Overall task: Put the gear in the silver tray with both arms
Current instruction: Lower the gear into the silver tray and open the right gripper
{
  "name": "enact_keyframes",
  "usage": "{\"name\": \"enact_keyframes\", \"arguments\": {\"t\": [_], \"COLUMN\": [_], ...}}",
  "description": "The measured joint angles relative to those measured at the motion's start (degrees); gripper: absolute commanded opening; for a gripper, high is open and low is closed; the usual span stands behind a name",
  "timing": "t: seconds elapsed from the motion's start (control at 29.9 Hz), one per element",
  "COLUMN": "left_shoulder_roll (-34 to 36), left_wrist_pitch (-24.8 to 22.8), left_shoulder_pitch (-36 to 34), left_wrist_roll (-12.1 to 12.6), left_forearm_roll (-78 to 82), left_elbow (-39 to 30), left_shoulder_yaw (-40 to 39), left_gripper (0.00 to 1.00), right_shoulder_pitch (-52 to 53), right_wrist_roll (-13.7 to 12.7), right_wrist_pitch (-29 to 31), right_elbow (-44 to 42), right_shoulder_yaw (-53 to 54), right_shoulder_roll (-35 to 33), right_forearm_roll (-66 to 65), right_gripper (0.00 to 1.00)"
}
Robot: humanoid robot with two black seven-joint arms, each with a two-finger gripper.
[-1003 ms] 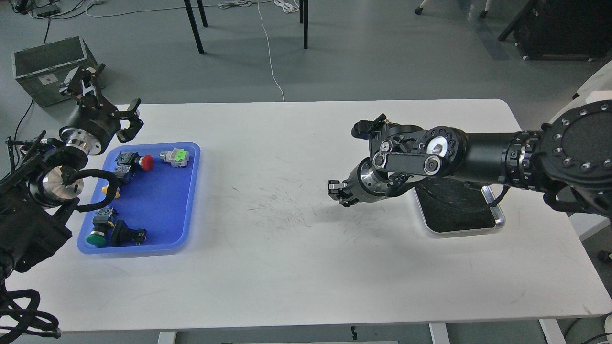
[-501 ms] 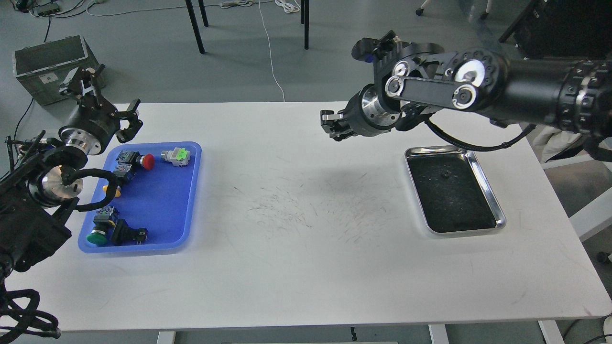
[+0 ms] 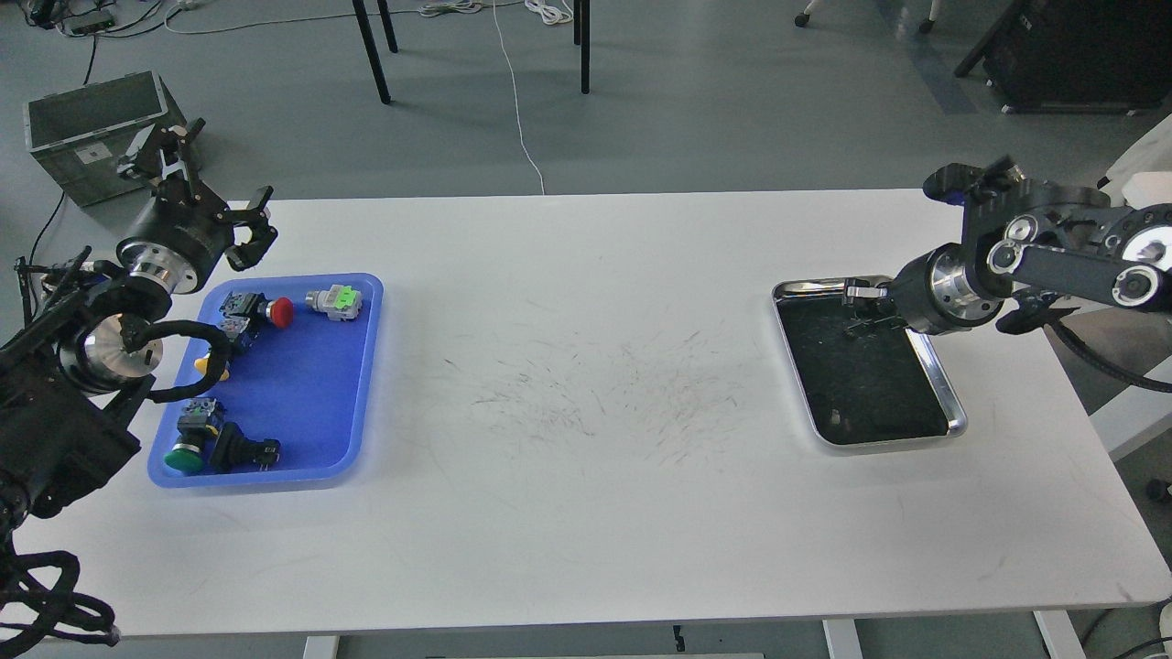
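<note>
The silver tray (image 3: 958, 423) lies on the right side of the white table, its dark floor scuffed. My right gripper (image 3: 859, 307) reaches in from the right and hangs low over the tray's far end. It is small and dark against the floor, so its fingers cannot be told apart. No gear shows clearly; the tray floor under the gripper is hidden. My left gripper (image 3: 254, 222) is open and empty. It hovers just beyond the far left corner of the blue tray (image 3: 307, 394).
The blue tray holds a red push button (image 3: 282, 312), a grey-green part (image 3: 335, 300), a green button (image 3: 186, 456), a black switch (image 3: 244, 448) and a yellow piece (image 3: 209, 365). A grey crate (image 3: 87, 128) stands on the floor beyond the table's left corner.
My right arm has swung right and up, from over the table's middle to the silver tray's far end. The left gripper has barely shifted.
</note>
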Motion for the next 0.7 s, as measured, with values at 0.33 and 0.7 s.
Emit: {"name": "enact_keyframes", "arguments": {"t": [0.33, 0.7], "left_shoulder_roll": [0.02, 0.11], "left_wrist_pitch": [0.07, 0.09], "left_shoulder_pitch": [0.07, 0.06], "left_wrist_roll": [0.00, 0.00], "left_forearm_roll": [0.06, 0.15], "left_elbow": [0.00, 0.00], "left_shoulder_yaw": [0.01, 0.01], "left_gripper": [0.98, 0.98], "right_shoulder_pitch": [-6.29, -6.66], "right_wrist_roll": [0.12, 0.12], "right_wrist_pitch": [-1.23, -1.41], "right_elbow": [-0.27, -0.22], "right_shoulder_yaw": [0.80, 0.86], "right_shoulder_roll": [1.04, 1.32], "right_forearm_roll": [-7.92, -8.22], "right_gripper": [0.02, 0.22]}}
